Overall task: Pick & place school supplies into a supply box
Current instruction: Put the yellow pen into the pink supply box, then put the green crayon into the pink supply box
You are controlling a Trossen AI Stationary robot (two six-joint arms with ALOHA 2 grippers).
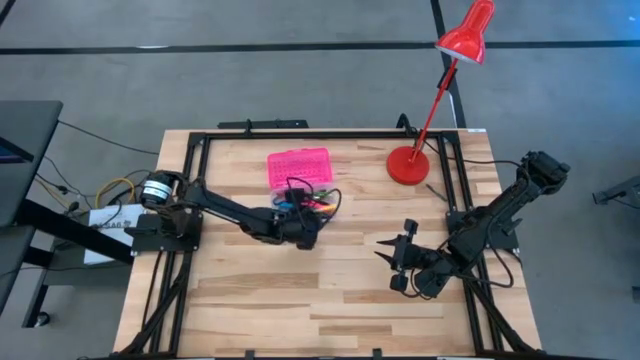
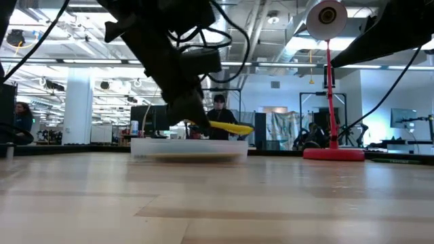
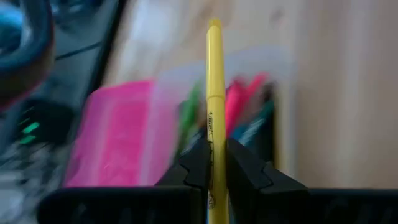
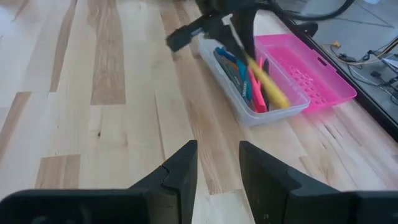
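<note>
**Trainee:** What have I got hold of right now?

**Supervisor:** Your left end effector [image 3: 212,163] is pinched nearly shut on a yellow pen [image 3: 215,93]. You've taken it close to one end, so most of its length sticks out past the fingers, over the supply box [image 4: 264,93]. The clear base sits on the desk [image 1: 300,290] with the pink lid [image 1: 298,166] folded open beside it, and several supplies already lie inside: pink, green and blue pieces.

**Trainee:** How should I expect the pen to behave?

**Supervisor:** I'd judge it very light and stiff, so weight is no worry. The barrel looks smooth, round plastic, which means it can twist or slide between your fingers if you swing fast. Because you hold it near the end, the long free part acts as a lever; any knock against the box wall could pivot it in the grip.

**Trainee:** Would a different hold be better?

**Supervisor:** A grip nearer the middle would keep it steadier, but for a short drop your present hold should do. Line the pen along the length of the base before you let go, or it may bridge the rim.

**Trainee:** And the box itself?

**Supervisor:** It's thin plastic and probably light too, so it will skid if you nudge it. Your right end effector [image 4: 214,163] waits with its fingers spread and holding nothing, well above the desk, well apart from the box.
</note>
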